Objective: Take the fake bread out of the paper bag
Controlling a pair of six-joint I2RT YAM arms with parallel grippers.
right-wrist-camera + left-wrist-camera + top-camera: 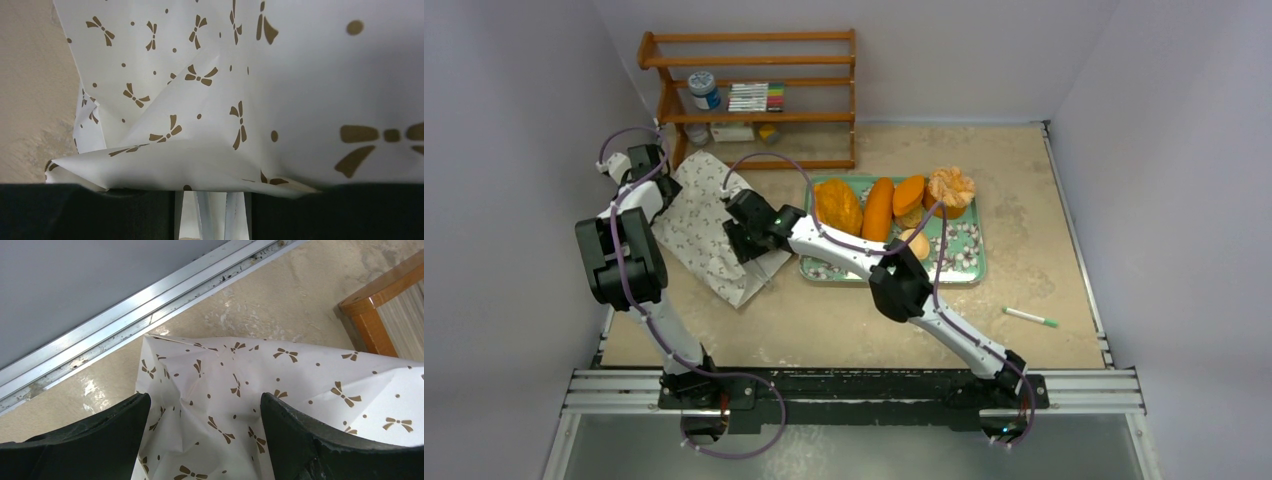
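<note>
The paper bag (704,225), white with small brown bow-like motifs, lies flat and creased on the table's left side. No fake bread shows inside it. The fake bread rests on a green floral tray (964,268): a broad lumpy loaf (837,205), a long smooth loaf (878,208) and a pale ruffled pastry (950,186). My left gripper (652,170) (205,400) hovers open over the bag's far left corner (220,385). My right gripper (742,240) (212,200) is at the bag's right edge (200,165), which drapes over its fingertips. Its jaws stand apart, with a thin, clear, straight-edged item in the gap.
A wooden shelf (754,95) (372,315) with a jar and markers stands at the back, just beyond the bag. A green-tipped pen (1029,317) lies at the front right. An aluminium rail (150,300) runs along the left wall.
</note>
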